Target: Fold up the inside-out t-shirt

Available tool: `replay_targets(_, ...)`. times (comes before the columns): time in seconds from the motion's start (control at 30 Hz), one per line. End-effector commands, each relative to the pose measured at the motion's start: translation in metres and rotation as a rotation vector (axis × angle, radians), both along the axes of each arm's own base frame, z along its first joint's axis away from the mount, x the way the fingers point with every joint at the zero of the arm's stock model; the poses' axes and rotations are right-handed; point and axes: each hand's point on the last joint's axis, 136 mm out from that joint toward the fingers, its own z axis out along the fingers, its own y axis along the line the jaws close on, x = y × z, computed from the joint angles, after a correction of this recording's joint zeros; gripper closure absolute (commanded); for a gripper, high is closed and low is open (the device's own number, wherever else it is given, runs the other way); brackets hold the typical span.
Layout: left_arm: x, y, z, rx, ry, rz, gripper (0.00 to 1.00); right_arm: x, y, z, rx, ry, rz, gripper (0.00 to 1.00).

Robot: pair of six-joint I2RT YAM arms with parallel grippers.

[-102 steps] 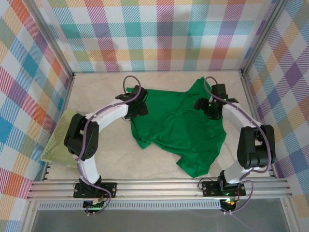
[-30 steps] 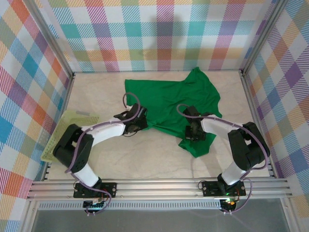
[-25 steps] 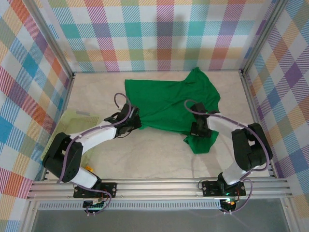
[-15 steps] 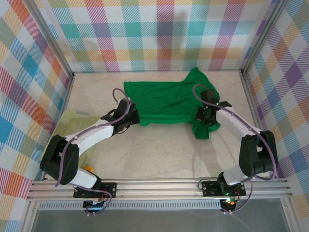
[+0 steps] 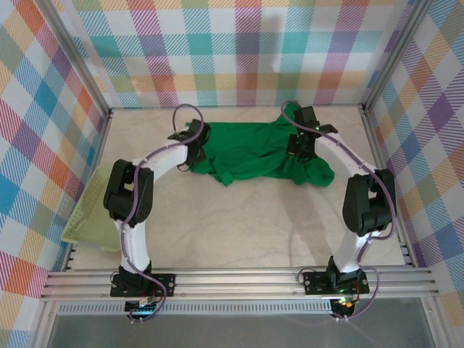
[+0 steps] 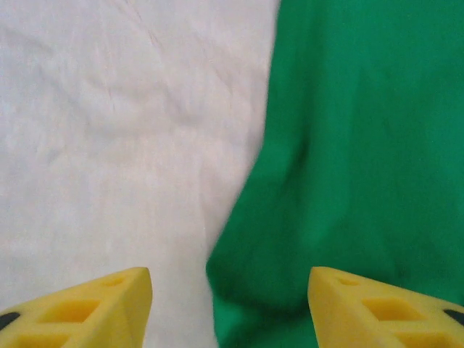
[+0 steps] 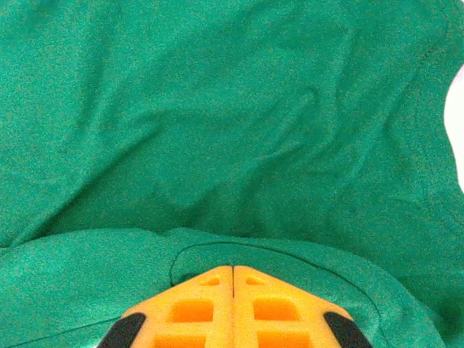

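Observation:
The inside-out t-shirt [image 5: 250,148], bright green, lies bunched in a band across the back of the table, its near part folded over toward the back wall. My left gripper [image 5: 194,148] hovers at the shirt's left edge. In the left wrist view its yellow fingers [image 6: 94,304] stand wide apart and the gripper [image 6: 228,308] is open, with the shirt's edge [image 6: 348,145] lying below the gap. My right gripper [image 5: 299,147] is over the shirt's right part. Its orange jaws [image 7: 233,274] are pressed together on a fold of the cloth [image 7: 217,109].
A pale yellow-green mesh basket [image 5: 85,217] leans at the left edge of the table. Plaid walls close the back and both sides, and a metal rail [image 5: 239,279] runs along the front. Bare beige table [image 5: 239,225] stretches in front of the shirt.
Both grippers have carried the shirt's near edge toward the back wall, folding it over. The left gripper has opened and let go. The right stays shut.

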Motion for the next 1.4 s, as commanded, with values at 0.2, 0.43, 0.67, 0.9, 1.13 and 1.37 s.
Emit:
replay_targets(0.2, -0.055, -0.113, 0.008, -0.118, 0.041, -0.157, 0.32, -0.001, 0.006, 0.020, 0.040, -0.034, 0.034, 1.00)
replay_targets(0.43, -0.032, -0.121, -0.030, 0.018, 0.112, -0.131, 0.32, -0.008, -0.012, 0.026, -0.027, -0.057, -0.016, 1.00)
replay_targets(0.67, -0.042, -0.078, -0.049, 0.062, 0.146, -0.079, 0.64, -0.008, -0.034, 0.030, -0.048, -0.049, -0.103, 1.00)
replay_targets(0.9, -0.065, -0.019, -0.030, 0.117, 0.079, -0.046, 0.79, -0.001, -0.059, 0.042, -0.052, -0.074, -0.176, 1.00)
replay_targets(1.13, -0.073, 0.003, 0.010, 0.074, -0.063, -0.047, 0.88, -0.001, -0.047, 0.055, 0.016, -0.125, -0.129, 1.00)
replay_targets(1.37, -0.071, -0.075, 0.019, -0.115, -0.061, -0.196, 0.67, -0.012, -0.024, 0.063, 0.084, -0.147, -0.060, 1.00)
